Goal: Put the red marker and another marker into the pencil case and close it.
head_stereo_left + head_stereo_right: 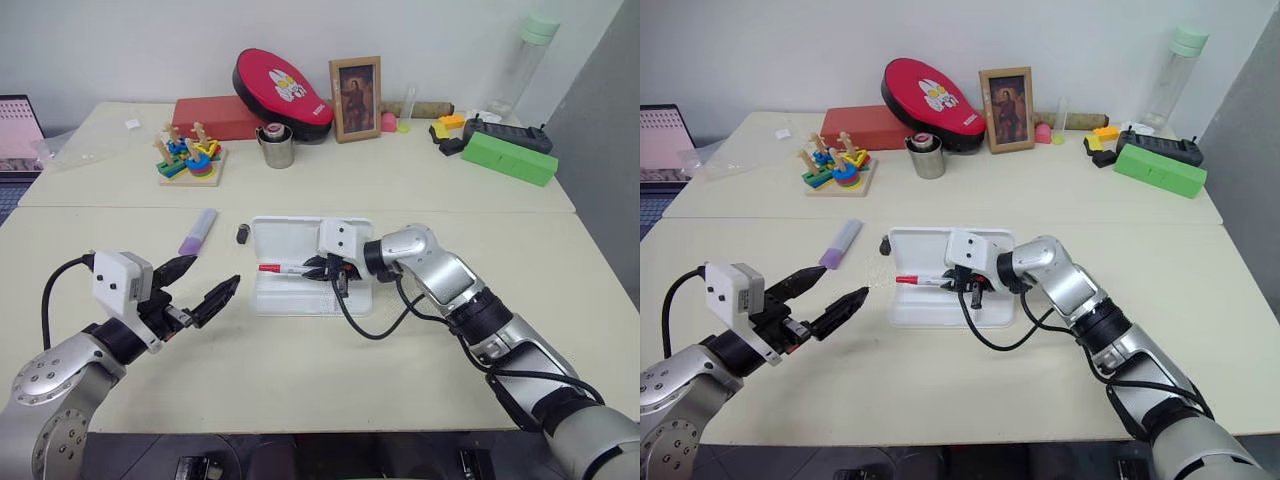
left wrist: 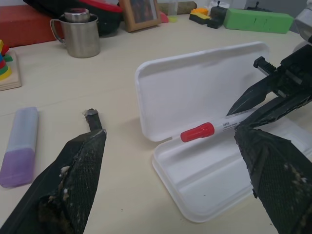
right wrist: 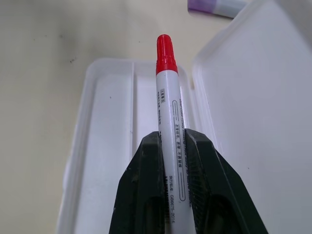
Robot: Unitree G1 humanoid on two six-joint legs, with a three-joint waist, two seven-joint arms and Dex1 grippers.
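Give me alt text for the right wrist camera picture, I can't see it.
The right gripper holds the red marker between its black jaws, cap pointing away, above the open white pencil case, whose lid stands open alongside. A lilac highlighter lies on the beige table beyond.

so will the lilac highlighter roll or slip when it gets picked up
The highlighter lies flat beside the case; its flattish, chunky body probably won't roll. Smooth plastic may slip a little. It looks stiff and light, likely an easy grip for the open left gripper.
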